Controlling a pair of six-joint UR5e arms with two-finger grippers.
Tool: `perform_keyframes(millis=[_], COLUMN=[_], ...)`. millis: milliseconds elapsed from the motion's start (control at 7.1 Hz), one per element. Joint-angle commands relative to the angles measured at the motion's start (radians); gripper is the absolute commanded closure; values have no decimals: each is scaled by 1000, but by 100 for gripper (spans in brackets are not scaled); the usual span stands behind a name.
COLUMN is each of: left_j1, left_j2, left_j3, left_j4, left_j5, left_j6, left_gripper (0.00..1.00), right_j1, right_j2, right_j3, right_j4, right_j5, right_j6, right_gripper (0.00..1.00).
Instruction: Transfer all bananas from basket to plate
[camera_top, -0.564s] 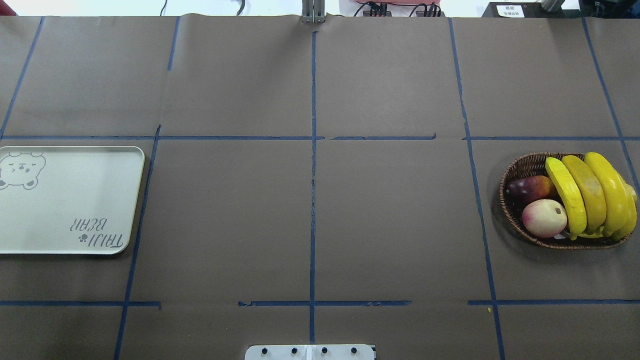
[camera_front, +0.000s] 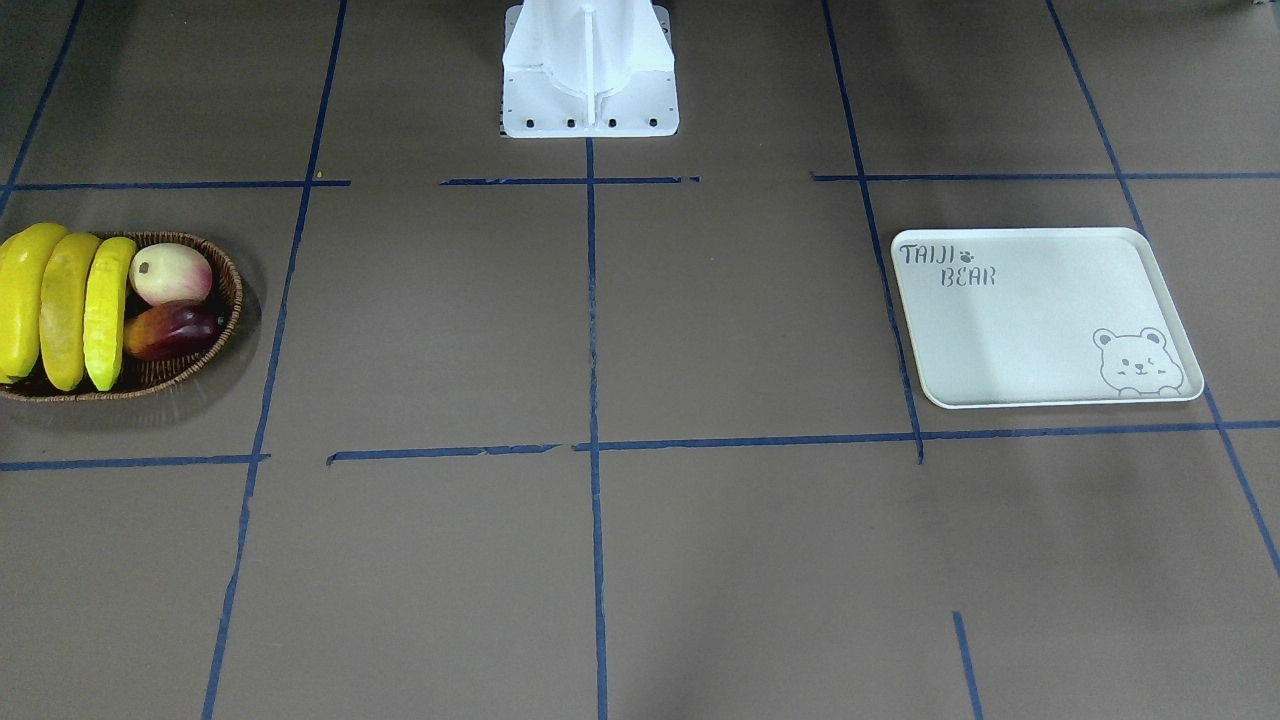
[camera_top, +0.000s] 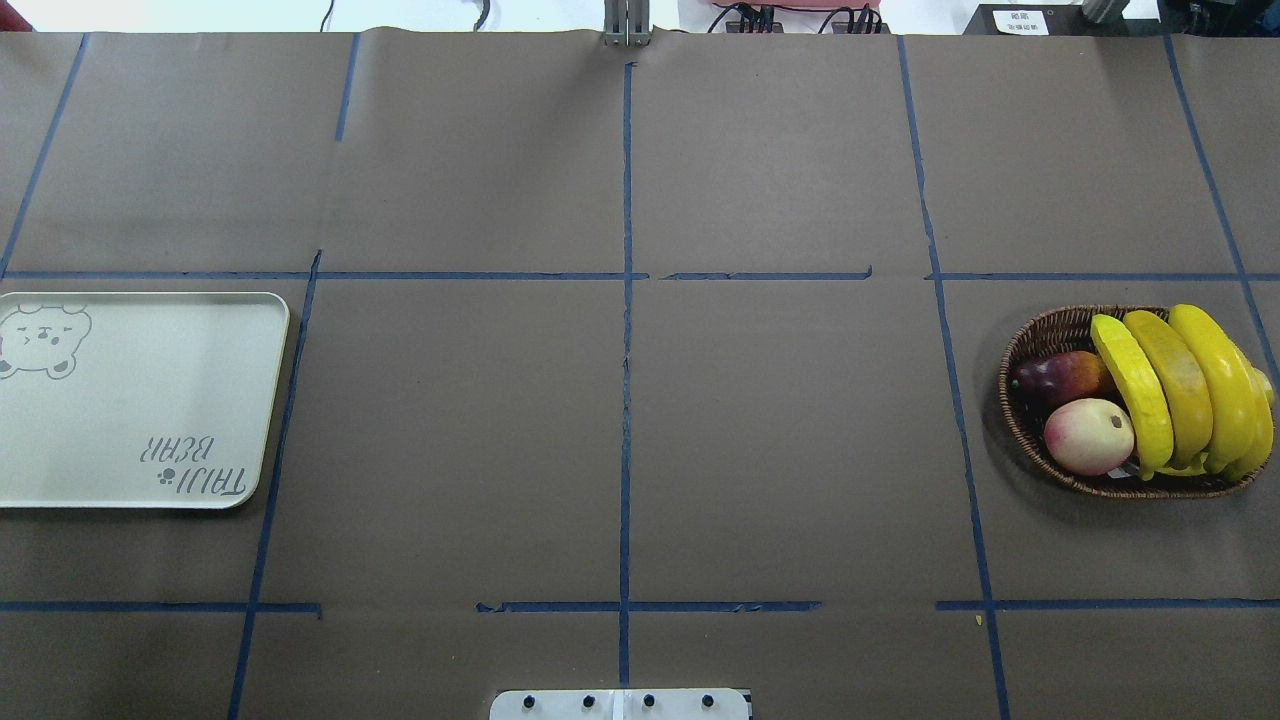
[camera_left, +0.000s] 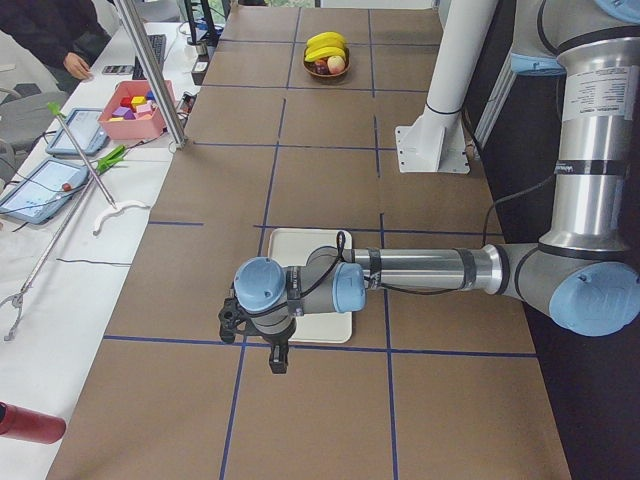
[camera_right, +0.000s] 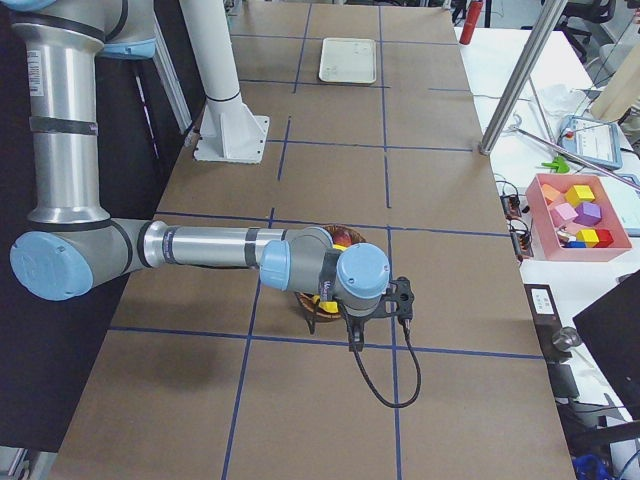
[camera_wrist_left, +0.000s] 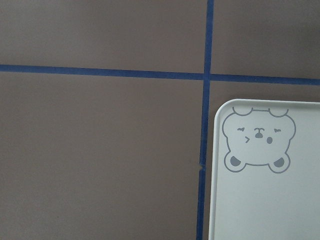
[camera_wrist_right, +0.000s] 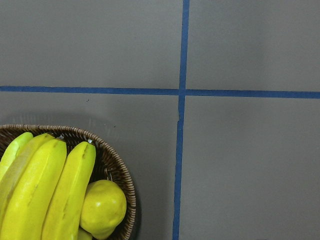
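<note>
table (camera_top: 780, 450) covered in brown paper with a blue tape grid, white base mount (camera_top: 620, 705) at its robot-side edge, mid-width. everything below is placed from that base mount.

left arm (camera_left: 430, 270) stretches out flat, well off to the base mount's left. left gripper (camera_left: 230, 320) hangs above the table out there, seen only from the side, so cannot tell if the claw is spread or pressed together. its wrist view looks down on the plate's bear corner and a tape crossing.

right arm (camera_right: 200, 245) stretches out flat the other way, well off to the base mount's right. right gripper (camera_right: 402, 298) is raised over the table, side view only again, claw state cannot tell.

plate (camera_top: 130, 420) lies flat, far to the base mount's left and a bit forward, with taiji bear lettering and a bear drawing on it.

basket (camera_top: 1040, 335) sits far to the base mount's right, about as far forward.

bananas (camera_top: 1195, 385) all lie in the basket, side by side across its width, on the half farther from the base mount. a ridged yellow-green fruit (camera_top: 1130, 390) lies touching them on the nearer side.

pink-cream fruit (camera_top: 1088, 436) and dark red fruit (camera_top: 1060, 377) fill the basket end nearest the base mount. round yellow fruit (camera_wrist_right: 102, 207) is at the far end, against the rim.
</note>
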Motion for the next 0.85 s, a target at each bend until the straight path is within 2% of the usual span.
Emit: perform_keyframes(millis=[0, 705], left_j1=[0, 0], left_j2=[-3, -4], left_j3=[0, 0], left_j4=[0, 0], left_j5=[-1, -3], left_j6=[-2, -2], left_gripper=[0, 0], right_j1=[0, 0], right_j2=[-1, 2], right_j3=[2, 17], right_j4=[0, 2], right_j5=[0, -3], right_j6=[1, -2], right_gripper=[0, 0])
